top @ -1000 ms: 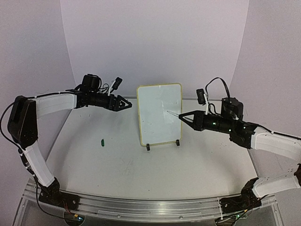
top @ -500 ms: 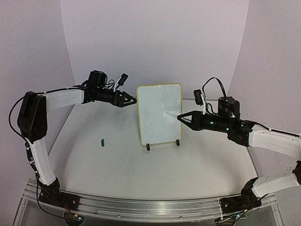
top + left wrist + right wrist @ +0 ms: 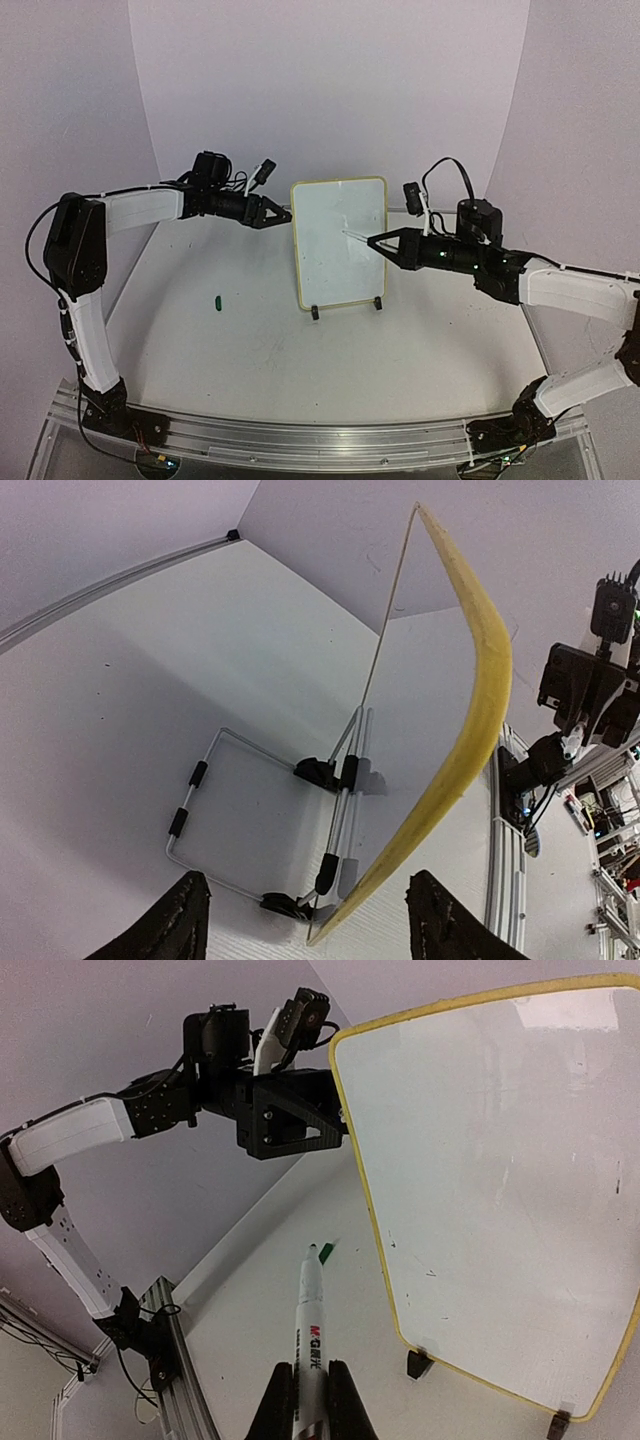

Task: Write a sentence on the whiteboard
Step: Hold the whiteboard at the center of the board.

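Yellow-framed whiteboard (image 3: 340, 245), upright; left gripper (image 3: 285, 217) spread apart astride its edge; right gripper (image 3: 373, 241) clamped on a marker (image 3: 312, 1325).

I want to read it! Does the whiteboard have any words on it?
Blank. The whiteboard looks plain white in the top and right wrist views, with no green words.

the whole table (image 3: 250, 350) is overlooked from above and behind in the top view. the whiteboard (image 3: 340, 243) is seen edge-on and close from the left wrist, its face obliquely from the right wrist; it is shared by all three.
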You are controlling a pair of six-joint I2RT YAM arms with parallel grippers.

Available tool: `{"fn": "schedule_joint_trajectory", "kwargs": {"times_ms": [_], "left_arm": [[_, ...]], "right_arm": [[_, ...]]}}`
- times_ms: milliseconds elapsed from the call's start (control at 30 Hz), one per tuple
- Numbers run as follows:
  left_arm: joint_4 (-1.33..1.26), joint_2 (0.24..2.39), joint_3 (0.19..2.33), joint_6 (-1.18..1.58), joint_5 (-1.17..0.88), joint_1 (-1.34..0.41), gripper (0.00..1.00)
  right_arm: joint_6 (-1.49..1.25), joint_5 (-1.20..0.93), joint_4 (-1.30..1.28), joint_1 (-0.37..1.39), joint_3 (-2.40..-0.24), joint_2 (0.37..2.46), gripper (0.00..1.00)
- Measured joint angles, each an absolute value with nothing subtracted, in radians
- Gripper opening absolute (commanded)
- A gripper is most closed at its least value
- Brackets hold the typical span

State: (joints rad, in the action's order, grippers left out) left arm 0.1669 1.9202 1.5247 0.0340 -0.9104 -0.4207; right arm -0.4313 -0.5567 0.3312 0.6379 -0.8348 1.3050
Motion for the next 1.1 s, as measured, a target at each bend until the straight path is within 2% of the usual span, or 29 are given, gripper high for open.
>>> {"fn": "schedule_joint_trajectory", "kwargs": {"times_ms": [200,433,667,1100], "left_arm": [[0.167,1.921,1.544,0.036,-0.921,-0.442,0.49],[0.168,1.95,1.591,0.048,-0.924,-0.473,0.2],[0.191,1.954,1.592,0.007,-0.928,-0.484,0.01],[0.146,1.928,1.522,-0.1,-0.967,-0.484,0.0]], "right_arm": [[-0.431,-0.563,0.352,0.651,-0.843,1.33,0.0],[-0.426,-0.541,0.359,0.666,-0.864,1.356,0.0],[-0.416,-0.47,0.359,0.695,-0.9,1.395,0.0],[-0.392,-0.411,0.359,0.741,-0.975,1.454,0.0]]}}
